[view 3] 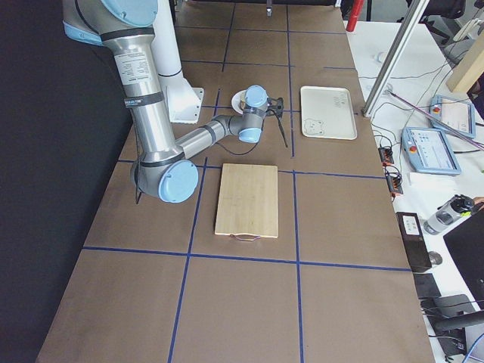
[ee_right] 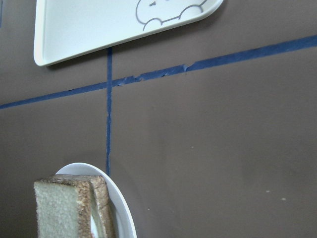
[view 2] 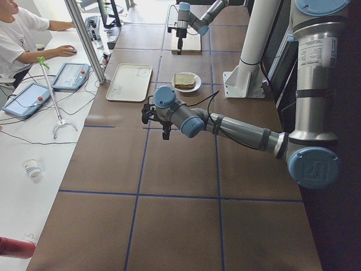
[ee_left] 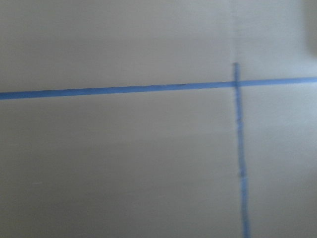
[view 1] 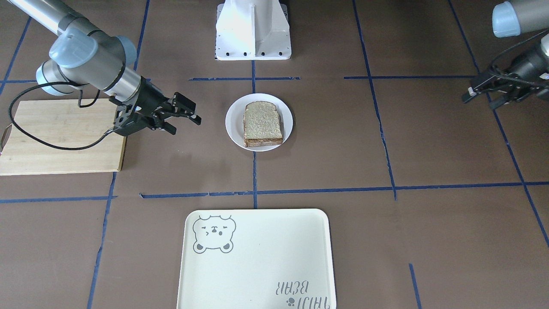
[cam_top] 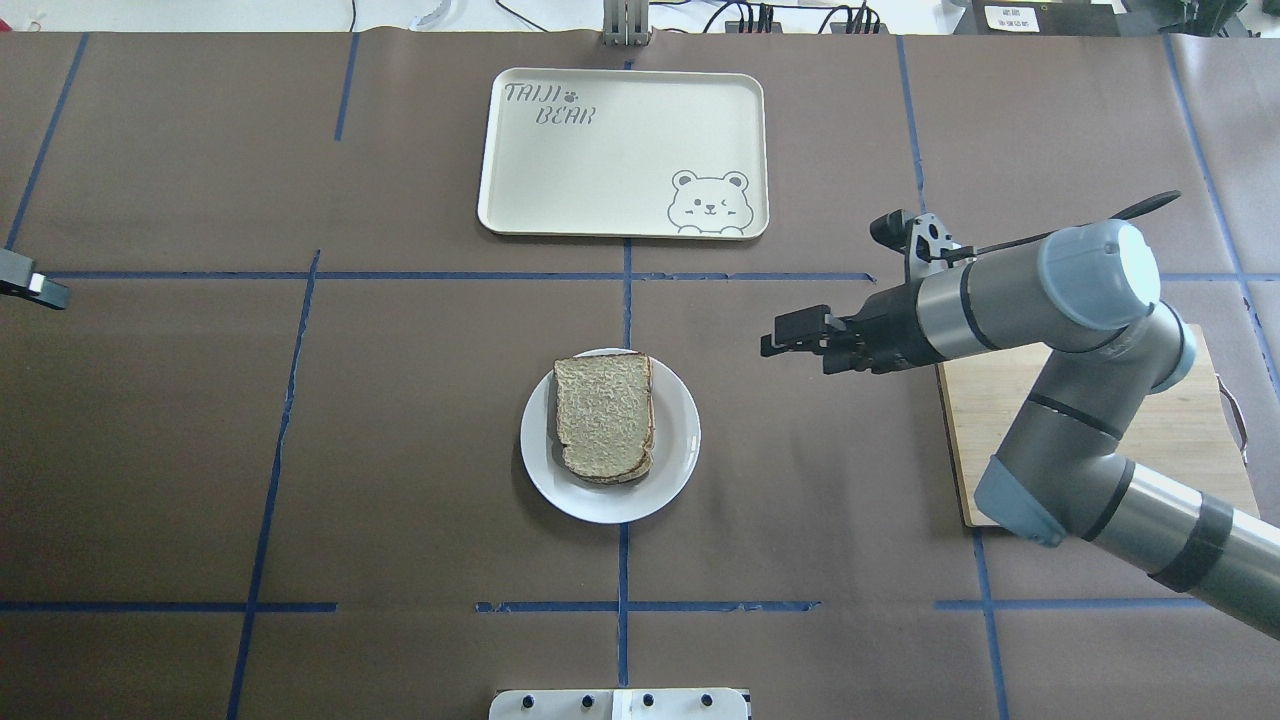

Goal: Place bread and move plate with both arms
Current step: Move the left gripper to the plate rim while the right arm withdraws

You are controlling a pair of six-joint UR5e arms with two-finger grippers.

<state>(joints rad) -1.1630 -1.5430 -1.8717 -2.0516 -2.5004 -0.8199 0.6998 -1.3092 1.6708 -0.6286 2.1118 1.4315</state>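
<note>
As bread (cam_top: 603,415) lay on the plate (cam_top: 682,440), I noted it left of the nearer right gripper (cam_top: 797,355), fingers parted, empty.

The table (cam_top: 400,450) is covered with brown paper, divided into fields by lines of blue tape (cam_top: 622,300). Near its middle lies a round white plate (cam_top: 680,430). A cream tray (cam_top: 620,160) lies well apart, at the operators' side. A wooden board (view 1: 55,124) lies flat toward the robot's right end, and a white pedestal (view 1: 253,47) stands at the robot's edge.
</note>
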